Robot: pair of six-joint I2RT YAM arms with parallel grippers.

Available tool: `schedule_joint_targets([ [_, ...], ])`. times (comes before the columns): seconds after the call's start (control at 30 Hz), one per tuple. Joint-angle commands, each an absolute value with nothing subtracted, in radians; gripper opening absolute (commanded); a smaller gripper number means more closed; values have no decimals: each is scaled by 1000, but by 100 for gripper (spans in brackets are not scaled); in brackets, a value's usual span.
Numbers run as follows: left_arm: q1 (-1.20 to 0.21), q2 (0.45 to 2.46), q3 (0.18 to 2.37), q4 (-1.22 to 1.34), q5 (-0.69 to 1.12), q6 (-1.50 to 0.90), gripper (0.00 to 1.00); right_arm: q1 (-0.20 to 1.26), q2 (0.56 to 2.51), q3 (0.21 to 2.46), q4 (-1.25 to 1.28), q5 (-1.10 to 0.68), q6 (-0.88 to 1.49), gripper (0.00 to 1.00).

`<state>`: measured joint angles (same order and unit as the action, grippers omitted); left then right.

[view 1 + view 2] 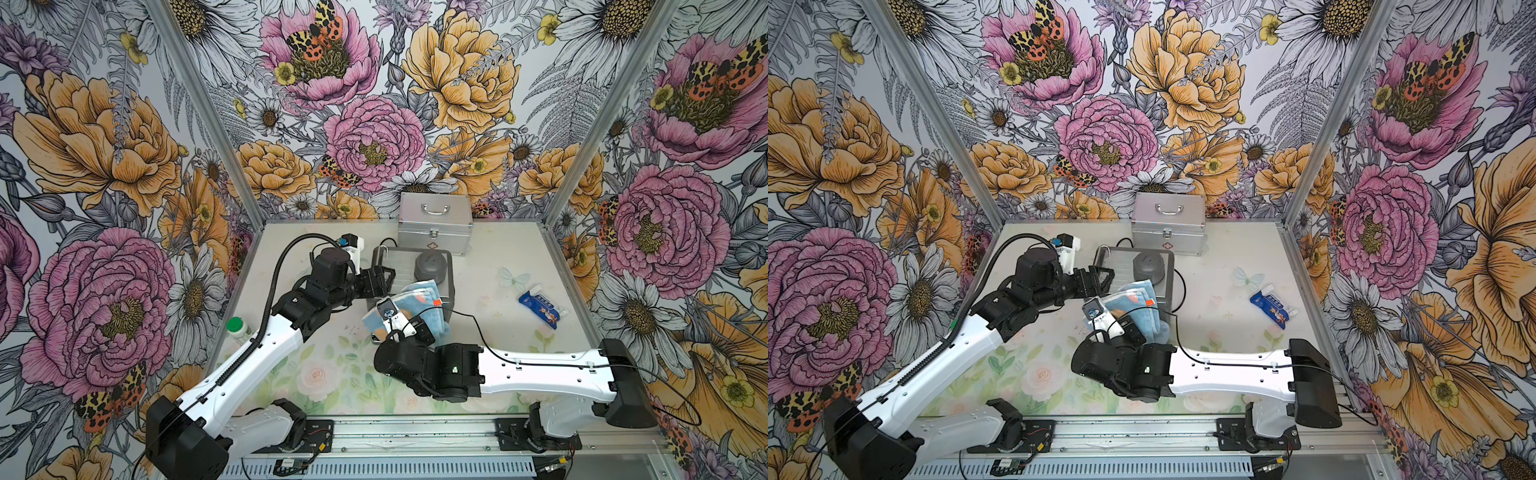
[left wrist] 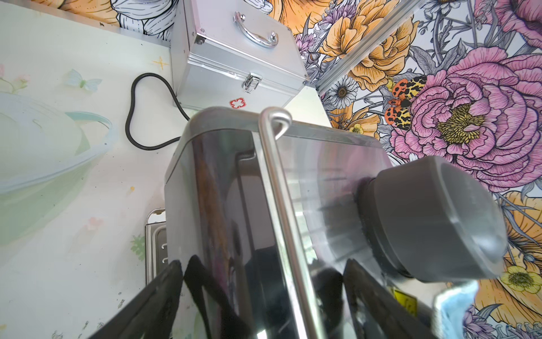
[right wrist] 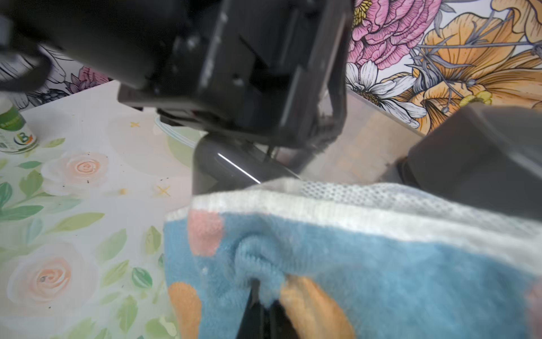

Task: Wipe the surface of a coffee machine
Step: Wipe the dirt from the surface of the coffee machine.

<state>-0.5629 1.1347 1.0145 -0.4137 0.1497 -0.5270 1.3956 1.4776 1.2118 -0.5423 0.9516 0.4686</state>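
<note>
The coffee machine (image 1: 397, 266) stands on the counter (image 1: 523, 332) toward 12 o'clock, just in front of the silver case (image 1: 434, 226), with its grey dome cap (image 1: 430, 266) on the 3 o'clock half of the ribbed top. A blue patterned cloth (image 1: 419, 301) drapes over the machine's 6 o'clock edge. The right gripper (image 3: 264, 296) is clenched on a fold of that cloth. The left gripper (image 2: 262, 264) reaches in from 9 o'clock, jaws spread wide astride the machine's side edge and rail; whether they press it I cannot tell. A blue packet (image 1: 540, 309) lies at 3 o'clock, and a green-capped bottle (image 1: 237, 326) at 8 o'clock.
</note>
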Motion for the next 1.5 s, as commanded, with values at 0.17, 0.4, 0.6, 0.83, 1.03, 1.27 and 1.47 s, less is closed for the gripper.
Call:
schedule_joint_targets([
  [0.17,-574,1117,936,-533,120,-518,85,1401,1264,1103,-680,1031,692,0],
  [0.4,-572,1114,943,-533,134,-515,85,1399,1165,1026,-783,1040,772,0],
  [0.6,-574,1108,937,-533,135,-520,85,1425,1257,1024,-782,990,753,0],
  [0.83,-573,1108,942,-534,138,-521,85,1466,1364,958,-779,970,863,0],
  [1.03,-574,1091,950,-535,140,-519,85,1566,1466,956,-778,1009,920,0],
  [1.27,-576,1085,943,-534,145,-525,85,1588,1492,938,-783,1055,997,0],
  [1.47,-590,1110,954,-533,139,-525,85,1548,1420,883,-782,1098,1007,0],
])
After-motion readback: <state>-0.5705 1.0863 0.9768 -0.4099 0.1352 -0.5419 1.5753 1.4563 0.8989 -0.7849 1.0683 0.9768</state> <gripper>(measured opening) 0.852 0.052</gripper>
